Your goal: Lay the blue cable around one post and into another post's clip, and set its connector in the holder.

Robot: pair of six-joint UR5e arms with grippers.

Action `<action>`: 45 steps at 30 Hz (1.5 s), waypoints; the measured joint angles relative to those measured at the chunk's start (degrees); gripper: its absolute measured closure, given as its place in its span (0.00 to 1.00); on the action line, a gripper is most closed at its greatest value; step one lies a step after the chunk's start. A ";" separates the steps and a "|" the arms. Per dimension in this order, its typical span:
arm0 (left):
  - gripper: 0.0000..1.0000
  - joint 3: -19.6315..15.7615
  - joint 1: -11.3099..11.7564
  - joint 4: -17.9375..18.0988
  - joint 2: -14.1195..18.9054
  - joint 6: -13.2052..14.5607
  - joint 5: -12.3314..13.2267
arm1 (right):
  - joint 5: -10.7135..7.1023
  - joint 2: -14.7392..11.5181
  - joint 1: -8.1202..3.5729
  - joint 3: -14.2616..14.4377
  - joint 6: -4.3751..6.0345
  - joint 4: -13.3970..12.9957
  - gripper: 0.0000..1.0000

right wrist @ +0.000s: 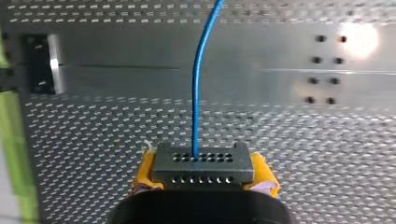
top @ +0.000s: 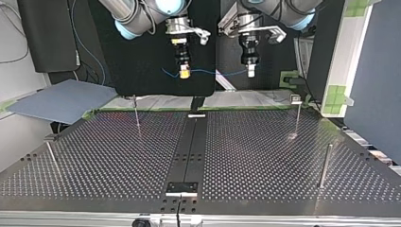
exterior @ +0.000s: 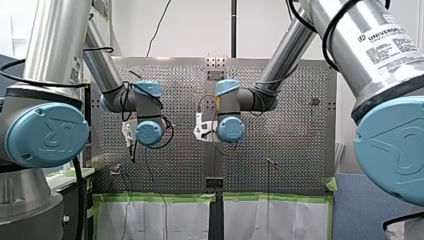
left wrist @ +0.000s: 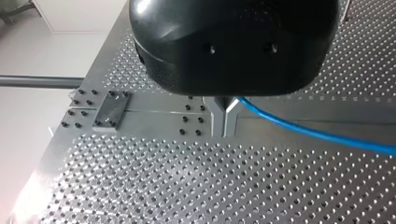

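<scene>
The thin blue cable (top: pixel 213 72) hangs in a slack span between my two grippers, high above the perforated table (top: pixel 265 156). My right gripper (top: pixel 184 72) has yellow pads (right wrist: pixel 144 172) shut on the grey connector (right wrist: pixel 203 163), from which the cable (right wrist: pixel 198 93) runs ahead. My left gripper (top: pixel 250 71) has metal fingertips (left wrist: pixel 217 108) shut on the cable (left wrist: pixel 303 133), which trails off to one side. Both grippers point down over the table's centre strip.
Thin posts stand on the table in the top view: one (top: pixel 136 113) at the back left, one with a clip top (top: pixel 296 100) at the back right, one (top: pixel 325 165) at the right, one (top: pixel 51 153) at the left. A small metal block (top: pixel 181 187) sits on the centre strip near the front.
</scene>
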 joint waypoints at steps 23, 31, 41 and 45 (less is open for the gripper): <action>0.99 7.43 4.39 -9.37 6.85 -5.69 -2.02 | -6.98 -8.63 -1.10 -10.82 -2.86 6.55 0.99; 0.99 10.80 6.40 -13.85 11.31 -6.57 -4.58 | -8.70 -8.58 -1.11 -13.05 -3.28 7.01 0.99; 0.99 12.37 9.06 -19.31 16.77 -7.90 -5.25 | -10.27 -8.50 -1.10 -17.85 -4.30 10.29 0.99; 0.99 12.71 11.10 -21.46 18.87 -8.77 -3.33 | -11.16 -8.41 -1.08 -19.45 -4.39 10.69 0.99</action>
